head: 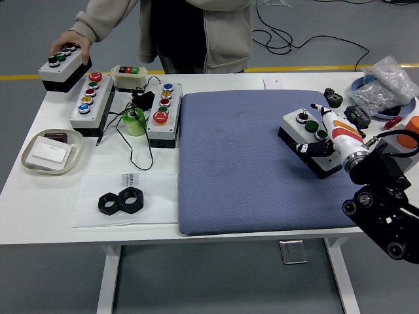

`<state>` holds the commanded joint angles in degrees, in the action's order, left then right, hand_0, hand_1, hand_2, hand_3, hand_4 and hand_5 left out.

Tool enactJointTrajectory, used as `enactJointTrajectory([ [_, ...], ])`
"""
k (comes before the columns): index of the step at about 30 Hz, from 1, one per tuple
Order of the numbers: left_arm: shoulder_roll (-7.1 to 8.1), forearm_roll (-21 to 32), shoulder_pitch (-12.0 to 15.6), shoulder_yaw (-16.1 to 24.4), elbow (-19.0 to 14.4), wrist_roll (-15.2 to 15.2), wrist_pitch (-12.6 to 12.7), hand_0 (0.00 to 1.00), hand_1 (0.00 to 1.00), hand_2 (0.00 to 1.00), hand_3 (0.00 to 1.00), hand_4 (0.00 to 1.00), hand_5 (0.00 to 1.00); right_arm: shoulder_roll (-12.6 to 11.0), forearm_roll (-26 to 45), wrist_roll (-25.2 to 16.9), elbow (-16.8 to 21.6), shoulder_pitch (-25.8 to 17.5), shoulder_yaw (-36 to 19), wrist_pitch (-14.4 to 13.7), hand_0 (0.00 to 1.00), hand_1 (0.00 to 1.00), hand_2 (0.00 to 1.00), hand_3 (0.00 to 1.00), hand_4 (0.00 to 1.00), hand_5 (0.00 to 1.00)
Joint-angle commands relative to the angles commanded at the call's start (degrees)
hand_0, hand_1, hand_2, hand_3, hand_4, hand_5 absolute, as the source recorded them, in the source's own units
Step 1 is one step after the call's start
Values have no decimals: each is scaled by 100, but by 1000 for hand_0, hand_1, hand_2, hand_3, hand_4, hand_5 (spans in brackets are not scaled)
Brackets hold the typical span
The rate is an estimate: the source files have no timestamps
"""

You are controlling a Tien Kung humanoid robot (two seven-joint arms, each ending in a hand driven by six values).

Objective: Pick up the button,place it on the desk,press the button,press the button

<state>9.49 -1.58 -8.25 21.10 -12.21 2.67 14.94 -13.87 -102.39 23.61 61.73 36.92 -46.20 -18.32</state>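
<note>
Pressing cleanly means keeping one extended fingertip of the right hand [327, 131] square over a single cap while its other fingers [313, 148] grasp the button box [308, 139], which lies on the blue mat [242, 163] of the desk [39, 209]. Beyond the mat's left edge, a person's hand [69, 42] holds another box [62, 65].

Looks like a robotics lab or industrial test bay. Grey sealed floor [52, 39] with a yellow marking line [19, 76], loose black cables [308, 36] trailing behind. White bench [39, 209] crowded with push-button control boxes [91, 98], large black hex nuts [122, 201], a gear [334, 99], possibly bagged hardware [386, 82] at the far right.
</note>
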Motion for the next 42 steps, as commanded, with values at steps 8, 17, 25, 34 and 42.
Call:
enactJointTrajectory([
  [8,0,-42,14,30,-3,-16,6,715,824,849,819,619,998,235,67,199,-432,220,-7,111,998,906,975,975,960,281],
  [17,4,48,-5,-26,-7,8,8,718,825,849,819,618,998,448,107,469,-964,519,-27,248,981,862,939,948,947,279],
  [25,9,114,-24,-66,-8,27,11,709,826,849,819,620,998,516,-113,717,-1284,756,70,445,835,596,649,818,951,251],
  [34,6,114,-24,-63,-7,23,13,708,824,848,819,620,998,480,-289,773,-1421,815,241,733,747,523,588,787,949,242],
  [42,7,127,-29,-64,-2,25,15,706,825,849,819,621,998,319,-472,745,-1212,776,424,654,530,397,455,633,838,127],
])
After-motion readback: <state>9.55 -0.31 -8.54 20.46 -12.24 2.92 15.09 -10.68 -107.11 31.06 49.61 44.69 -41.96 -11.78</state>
